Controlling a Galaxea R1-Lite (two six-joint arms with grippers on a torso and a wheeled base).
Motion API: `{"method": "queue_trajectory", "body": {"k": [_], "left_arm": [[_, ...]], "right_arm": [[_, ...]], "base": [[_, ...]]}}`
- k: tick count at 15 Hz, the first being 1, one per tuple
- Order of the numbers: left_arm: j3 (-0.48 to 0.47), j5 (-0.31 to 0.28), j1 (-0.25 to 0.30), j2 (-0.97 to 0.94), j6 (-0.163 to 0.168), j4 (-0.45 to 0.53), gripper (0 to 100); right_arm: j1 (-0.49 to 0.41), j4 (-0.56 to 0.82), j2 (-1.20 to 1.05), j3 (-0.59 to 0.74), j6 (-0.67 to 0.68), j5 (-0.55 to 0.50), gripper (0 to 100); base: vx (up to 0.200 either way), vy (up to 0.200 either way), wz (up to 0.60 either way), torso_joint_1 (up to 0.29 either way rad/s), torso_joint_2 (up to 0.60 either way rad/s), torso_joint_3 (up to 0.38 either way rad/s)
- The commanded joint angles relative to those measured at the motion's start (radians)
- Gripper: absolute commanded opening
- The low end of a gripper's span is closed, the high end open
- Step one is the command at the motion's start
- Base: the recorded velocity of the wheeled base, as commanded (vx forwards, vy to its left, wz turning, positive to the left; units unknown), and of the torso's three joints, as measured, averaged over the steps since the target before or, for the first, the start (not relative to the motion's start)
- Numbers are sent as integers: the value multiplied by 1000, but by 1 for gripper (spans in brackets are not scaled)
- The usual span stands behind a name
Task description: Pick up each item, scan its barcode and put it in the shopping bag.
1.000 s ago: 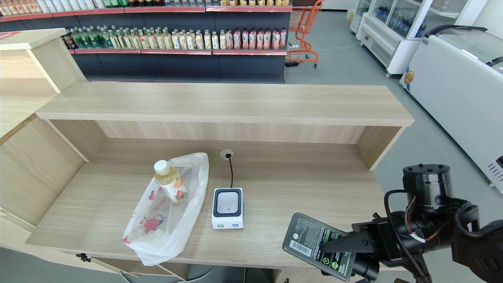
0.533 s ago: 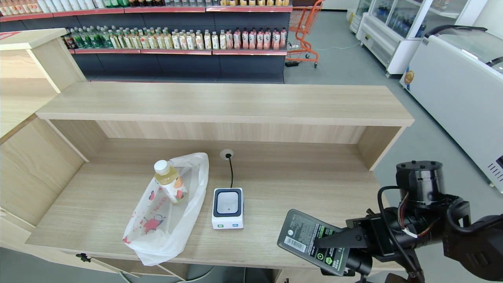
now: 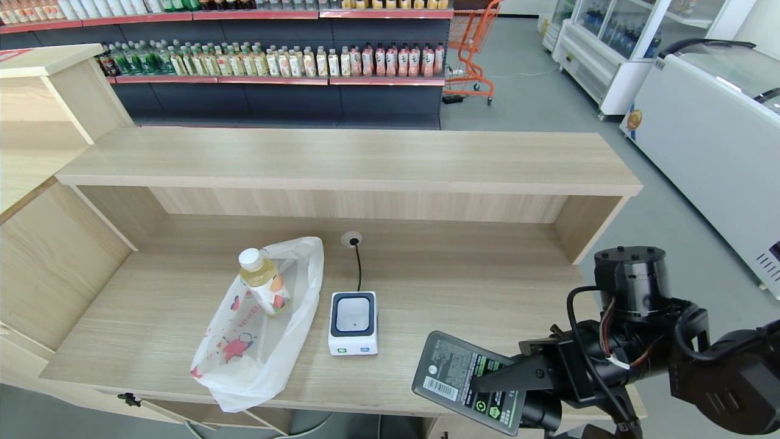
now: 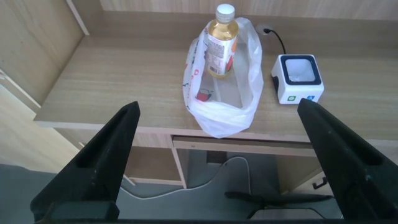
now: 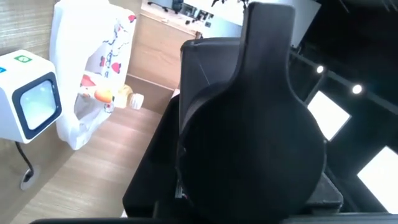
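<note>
My right gripper (image 3: 487, 383) is shut on a flat dark grey packet (image 3: 454, 373) with a white barcode and green print, held level over the counter's front right edge, to the right of the scanner. The packet (image 5: 205, 93) blocks much of the right wrist view. The white barcode scanner (image 3: 353, 321) with its dark window sits mid-counter, also seen as scanner (image 4: 298, 77) and scanner (image 5: 28, 102). A white plastic shopping bag (image 3: 259, 341) lies left of it with a yellow drink bottle (image 3: 264, 286) inside. My left gripper (image 4: 217, 162) hangs open in front of the counter, short of the bag (image 4: 221, 93).
The scanner's black cable (image 3: 358, 262) runs back to a hole in the wooden counter (image 3: 487, 274). A raised shelf (image 3: 347, 158) spans the back, with side walls at both ends. Store shelves of bottles, an orange cart (image 3: 472, 49) and freezers stand beyond.
My right gripper has carried the dark packet to the left and slightly down, closer to the scanner. The bag, bottle and scanner stay put.
</note>
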Motion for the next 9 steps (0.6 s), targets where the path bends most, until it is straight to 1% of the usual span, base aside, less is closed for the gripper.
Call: {"method": "queue_trajectory", "body": {"k": [1, 9], "left_arm": [[0, 0, 0, 0, 0, 0, 100], [0, 0, 0, 0, 0, 0, 100]], "right_arm": [[1, 1, -8, 4, -1, 1, 0], [-8, 6, -30, 18, 4, 21, 0]], "base": [[0, 0, 0, 0, 0, 0], [0, 0, 0, 0, 0, 0]]}}
